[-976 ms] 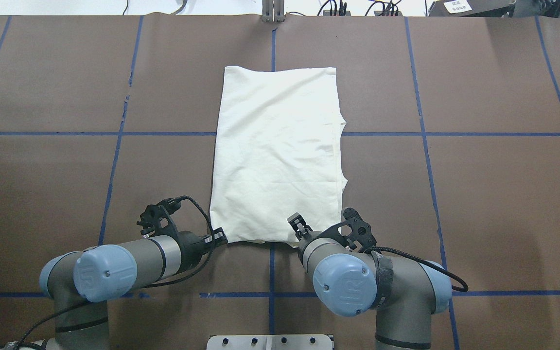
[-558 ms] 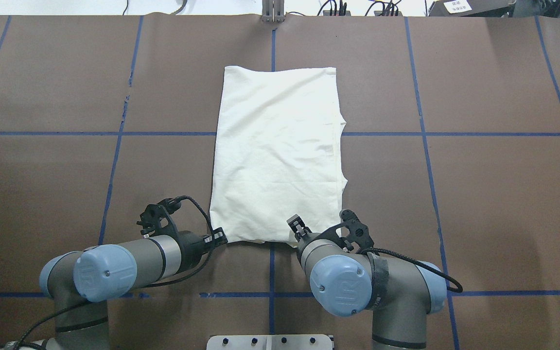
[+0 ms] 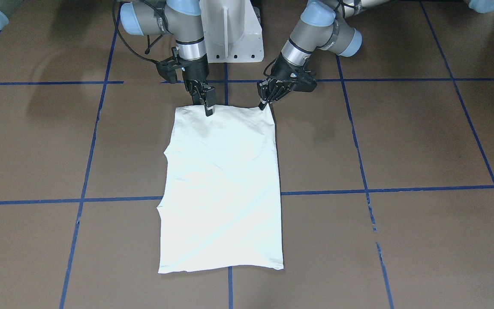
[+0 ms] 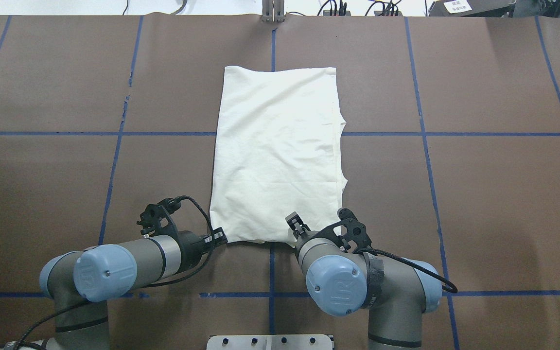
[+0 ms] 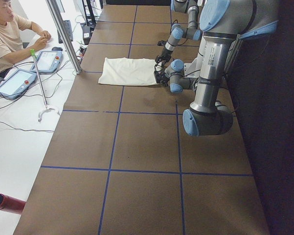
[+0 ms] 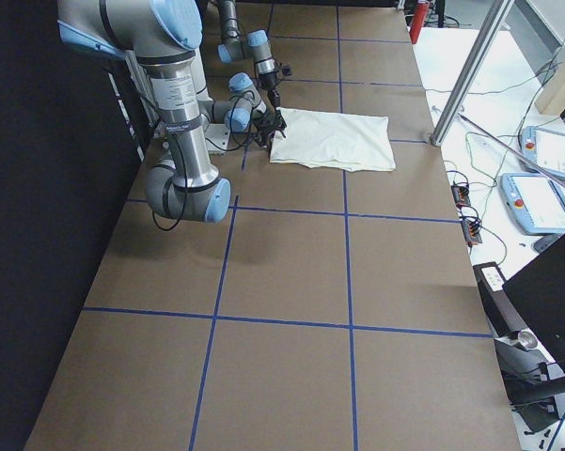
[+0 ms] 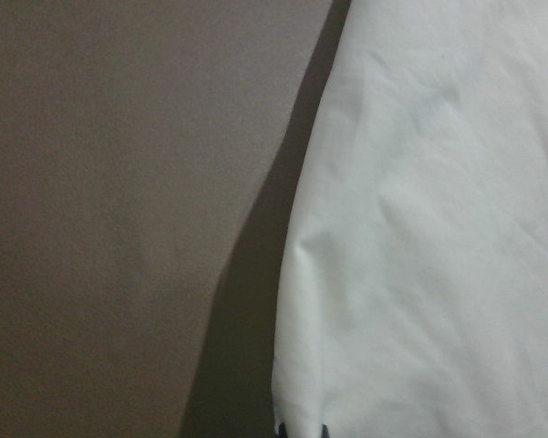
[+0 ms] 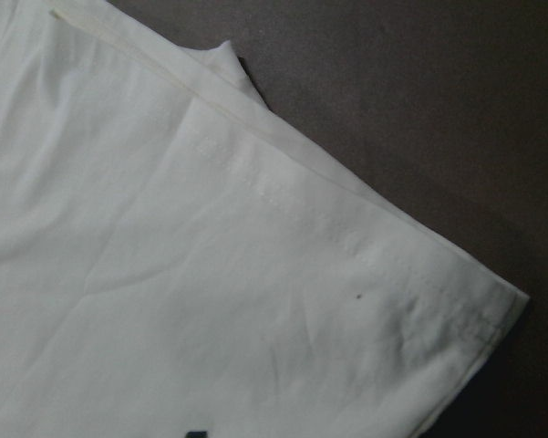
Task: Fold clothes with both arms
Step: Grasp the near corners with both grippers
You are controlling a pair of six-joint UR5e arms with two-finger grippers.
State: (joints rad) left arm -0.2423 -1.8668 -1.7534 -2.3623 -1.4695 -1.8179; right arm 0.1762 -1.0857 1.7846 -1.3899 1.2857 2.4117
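"So, what lay on the blue-taped brown table (image 3: 401,141)?"

"A cream T-shirt (image 3: 221,193), mid-frame, plain side up. The left gripper (image 3: 263,105) pinched its upper-right corner. The right gripper (image 3: 209,111) touched the top edge, grip unclear."

Both arms reach low and forward. The left gripper (image 3: 263,104) slants down, fingertips pressed together; the right gripper (image 3: 209,110) points steeply down, its gap unclear.
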